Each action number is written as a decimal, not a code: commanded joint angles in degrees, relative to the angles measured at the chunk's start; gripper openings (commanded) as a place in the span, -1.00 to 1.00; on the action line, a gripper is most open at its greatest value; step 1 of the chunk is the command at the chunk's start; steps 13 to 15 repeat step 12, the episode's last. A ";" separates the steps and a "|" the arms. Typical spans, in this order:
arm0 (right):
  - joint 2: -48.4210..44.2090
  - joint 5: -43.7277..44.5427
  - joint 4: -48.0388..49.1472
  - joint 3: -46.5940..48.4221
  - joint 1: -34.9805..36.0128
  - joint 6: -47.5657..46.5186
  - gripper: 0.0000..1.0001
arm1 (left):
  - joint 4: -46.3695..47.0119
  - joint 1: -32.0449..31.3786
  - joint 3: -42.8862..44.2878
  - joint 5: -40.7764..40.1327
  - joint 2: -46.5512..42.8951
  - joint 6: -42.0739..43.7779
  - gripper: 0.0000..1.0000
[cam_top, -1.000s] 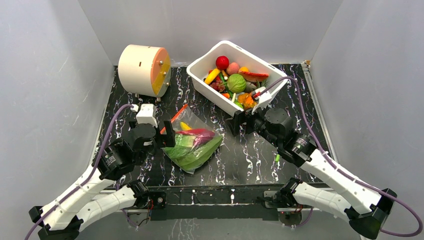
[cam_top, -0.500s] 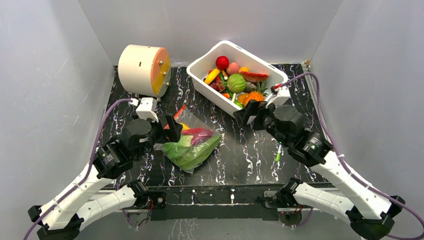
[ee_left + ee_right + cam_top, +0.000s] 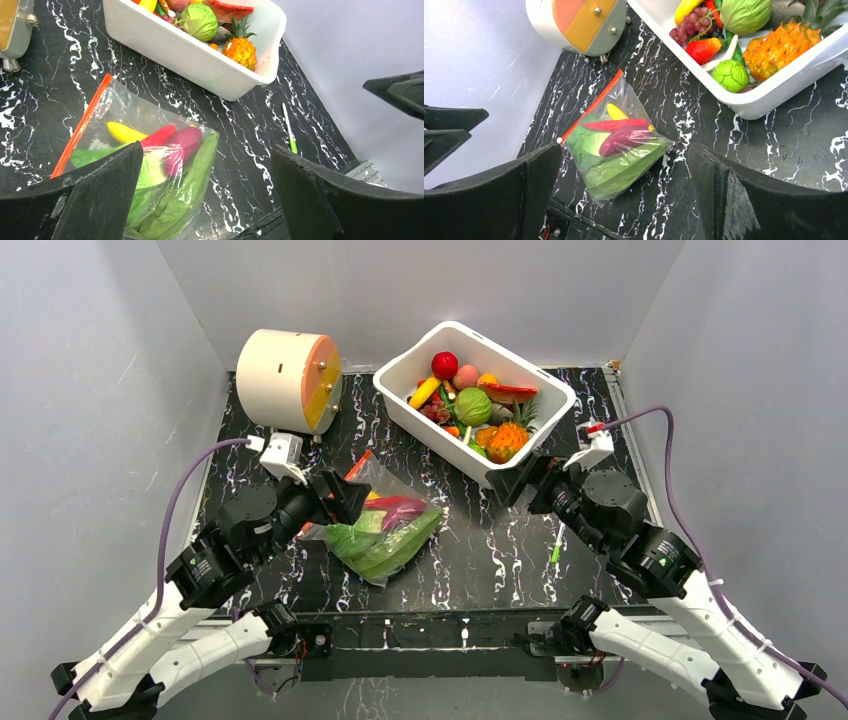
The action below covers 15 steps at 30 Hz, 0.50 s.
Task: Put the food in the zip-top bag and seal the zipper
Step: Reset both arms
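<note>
Centre frame, the bag (image 3: 386,477) holds food (image 3: 385,530), its zipper (image 3: 591,106) lies flat and looks sealed, so little seems left; left gripper (image 3: 340,495) and right gripper (image 3: 520,480) gape wide, empty.

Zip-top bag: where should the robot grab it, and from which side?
Pinch the orange-red zipper strip, coming down from above with the left tool, which is nearest. The zip-top bag lies flat and its other end bulges with food, while the strip edge is thin and free.
</note>
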 commanded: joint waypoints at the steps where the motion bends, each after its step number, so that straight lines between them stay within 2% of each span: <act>1: -1.31 -0.35 0.83 -1.23 -0.07 1.55 0.96 | 3.85 0.04 -1.60 0.20 -2.11 0.92 0.97; 15: -0.99 -1.42 0.87 -2.03 -0.05 1.93 0.96 | 3.81 0.03 -2.73 0.34 -1.73 1.71 0.97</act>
